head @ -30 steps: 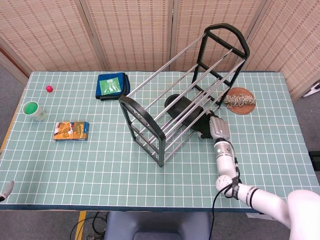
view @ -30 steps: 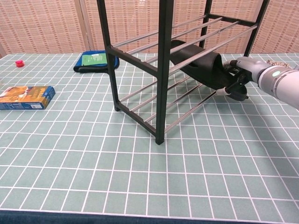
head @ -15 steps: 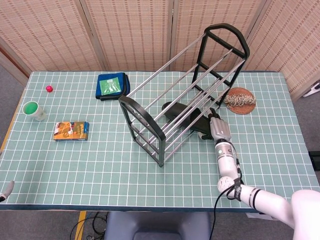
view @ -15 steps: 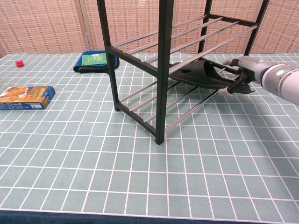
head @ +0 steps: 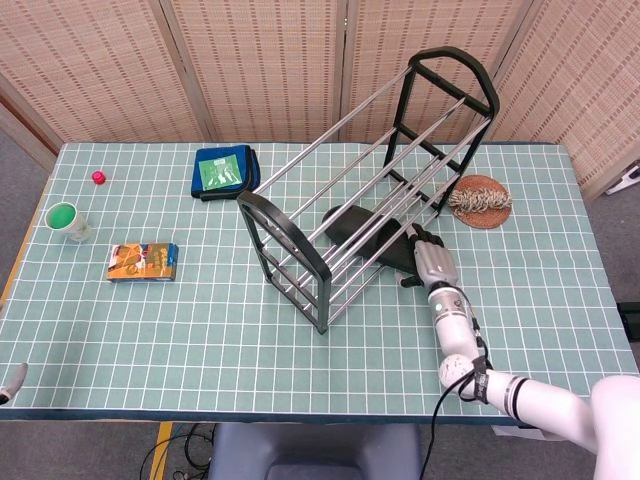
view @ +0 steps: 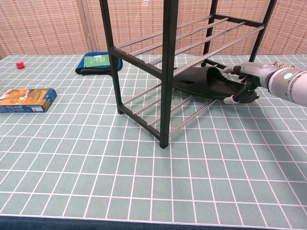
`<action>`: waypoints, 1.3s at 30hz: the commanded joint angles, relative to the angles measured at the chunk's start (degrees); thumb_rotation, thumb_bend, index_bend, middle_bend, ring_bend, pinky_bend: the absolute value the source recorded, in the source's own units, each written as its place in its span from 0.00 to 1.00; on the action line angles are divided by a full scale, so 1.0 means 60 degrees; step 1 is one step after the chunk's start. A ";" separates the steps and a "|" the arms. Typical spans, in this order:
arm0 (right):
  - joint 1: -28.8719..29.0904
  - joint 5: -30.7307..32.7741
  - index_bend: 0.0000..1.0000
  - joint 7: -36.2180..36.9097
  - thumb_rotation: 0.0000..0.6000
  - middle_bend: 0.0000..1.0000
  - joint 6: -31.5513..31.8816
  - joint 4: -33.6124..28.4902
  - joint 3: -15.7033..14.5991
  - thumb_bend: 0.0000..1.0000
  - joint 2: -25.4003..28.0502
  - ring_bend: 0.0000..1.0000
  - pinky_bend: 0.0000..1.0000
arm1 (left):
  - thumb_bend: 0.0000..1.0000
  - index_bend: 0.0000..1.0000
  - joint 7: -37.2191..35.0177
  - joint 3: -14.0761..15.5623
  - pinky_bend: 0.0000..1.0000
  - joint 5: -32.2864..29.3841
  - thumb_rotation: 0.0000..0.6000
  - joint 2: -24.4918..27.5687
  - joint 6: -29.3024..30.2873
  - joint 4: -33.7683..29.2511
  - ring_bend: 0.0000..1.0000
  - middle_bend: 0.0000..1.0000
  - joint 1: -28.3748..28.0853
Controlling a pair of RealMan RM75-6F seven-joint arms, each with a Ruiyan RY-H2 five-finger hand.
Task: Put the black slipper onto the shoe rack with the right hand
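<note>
most of the job looks done: black slipper lies on the shoe rack lower rails, right hand fingers gripping its heel, release left.

The black slipper has dropped from its steep tilt and now lies nearly flat on the lower rails of the shoe rack, pushed further in. The right hand has shifted slightly with it, fingers at the heel end.
</note>
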 commanded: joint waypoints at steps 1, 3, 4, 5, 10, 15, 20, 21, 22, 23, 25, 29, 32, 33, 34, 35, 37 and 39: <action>-0.0067 -0.0103 0.00 0.0010 1.00 0.00 0.0179 -0.0376 -0.0103 0.27 0.0179 0.00 0.00 | 0.38 0.03 -0.0011 0.0000 0.00 0.0020 1.00 -0.0011 0.0012 0.0023 0.00 0.00 -0.0004; -0.0114 -0.0226 0.00 0.0006 1.00 0.00 0.0335 -0.0623 -0.0182 0.27 0.0261 0.00 0.00 | 0.38 0.03 0.0015 -0.0001 0.00 0.0022 1.00 -0.0020 0.0018 0.0021 0.00 0.00 -0.0004; -0.0146 -0.0290 0.00 0.0011 1.00 0.00 0.0406 -0.0756 -0.0218 0.26 0.0308 0.00 0.00 | 0.38 0.03 0.0022 -0.0003 0.00 0.0019 1.00 -0.0023 0.0023 0.0021 0.00 0.00 -0.0001; -0.0185 -0.0371 0.00 0.0020 1.00 0.00 0.0489 -0.0904 -0.0254 0.26 0.0367 0.00 0.00 | 0.38 0.03 0.0027 -0.0004 0.00 0.0019 1.00 -0.0026 0.0034 0.0019 0.00 0.00 0.0003; -0.0405 -0.0791 0.00 0.0110 1.00 0.00 0.0940 -0.1511 -0.0418 0.27 0.0628 0.00 0.00 | 0.38 0.03 0.0054 -0.0017 0.00 0.0023 1.00 -0.0049 0.0063 0.0008 0.00 0.00 0.0004; -0.0563 -0.1053 0.00 0.0293 1.00 0.00 0.1038 -0.1734 -0.0525 0.26 0.0807 0.00 0.00 | 0.38 0.03 0.0157 -0.0002 0.00 0.0044 1.00 -0.0063 0.0038 -0.0017 0.00 0.00 -0.0007; -0.0908 -0.1305 0.00 0.0818 1.00 0.00 0.0857 -0.1809 -0.0649 0.26 0.1228 0.00 0.00 | 0.38 0.03 0.0264 -0.0022 0.00 -0.0045 1.00 -0.0078 -0.0072 -0.0044 0.00 0.00 -0.0040; -0.0975 -0.1312 0.00 0.0953 1.00 0.00 0.0686 -0.1744 -0.0703 0.26 0.1316 0.00 0.00 | 0.38 0.03 0.0302 -0.0031 0.00 -0.0071 1.00 -0.0084 -0.0111 -0.0060 0.00 0.00 -0.0057; -0.1019 -0.1315 0.00 0.1055 1.00 0.00 0.0544 -0.1684 -0.0742 0.26 0.1381 0.00 0.00 | 0.38 0.03 0.0331 -0.0037 0.00 -0.0089 1.00 -0.0089 -0.0134 -0.0072 0.00 0.00 -0.0066; -0.1057 -0.1313 0.00 0.1145 1.00 0.00 0.0412 -0.1601 -0.0780 0.26 0.1437 0.00 0.00 | 0.38 0.03 0.0363 -0.0044 0.00 -0.0106 1.00 -0.0094 -0.0151 -0.0085 0.00 0.00 -0.0071; -0.1123 -0.1317 0.00 0.1361 1.00 0.00 0.0140 -0.1349 -0.0835 0.26 0.1514 0.00 0.00 | 0.38 0.03 0.0422 -0.0058 0.00 -0.0140 1.00 -0.0105 -0.0179 -0.0109 0.00 0.00 -0.0082; -0.1178 -0.1352 0.00 0.1880 1.00 0.00 -0.0466 -0.0781 -0.0846 0.27 0.1497 0.00 0.00 | 0.38 0.03 0.0501 -0.0076 0.00 -0.0202 1.00 -0.0111 -0.0269 -0.0147 0.00 0.00 -0.0113; -0.1141 -0.1450 0.00 0.2193 1.00 0.00 -0.0865 -0.0326 -0.0845 0.27 0.1352 0.00 0.00 | 0.38 0.03 0.0517 -0.0086 0.00 -0.0220 1.00 -0.0107 -0.0303 -0.0160 0.00 0.00 -0.0130; -0.1122 -0.1488 0.00 0.2260 1.00 0.00 -0.0952 -0.0213 -0.0846 0.27 0.1303 0.00 0.00 | 0.38 0.03 0.0501 -0.0090 0.00 -0.0220 1.00 -0.0103 -0.0294 -0.0158 0.00 0.00 -0.0129; -0.1097 -0.1535 0.00 0.2326 1.00 0.00 -0.1046 -0.0090 -0.0854 0.27 0.1240 0.00 0.00 | 0.38 0.03 0.0478 -0.0098 0.00 -0.0223 1.00 -0.0100 -0.0279 -0.0150 0.00 0.00 -0.0126; -0.1079 -0.1569 0.00 0.2363 1.00 0.00 -0.1097 -0.0027 -0.0862 0.27 0.1198 0.00 0.00 | 0.38 0.03 0.0452 -0.0098 0.00 -0.0222 1.00 -0.0094 -0.0275 -0.0142 0.00 0.00 -0.0125; -0.1057 -0.1654 0.00 0.2402 1.00 0.00 -0.1123 0.0037 -0.0895 0.27 0.1120 0.00 0.00 | 0.38 0.03 0.0392 -0.0100 0.00 -0.0217 1.00 -0.0080 -0.0273 -0.0122 0.00 0.00 -0.0128; -0.1048 -0.1719 0.00 0.2358 1.00 0.00 -0.1066 0.0009 -0.0955 0.27 0.1070 0.00 0.00 | 0.38 0.03 0.0353 -0.0103 0.00 -0.0199 1.00 -0.0075 -0.0255 -0.0105 0.00 0.00 -0.0130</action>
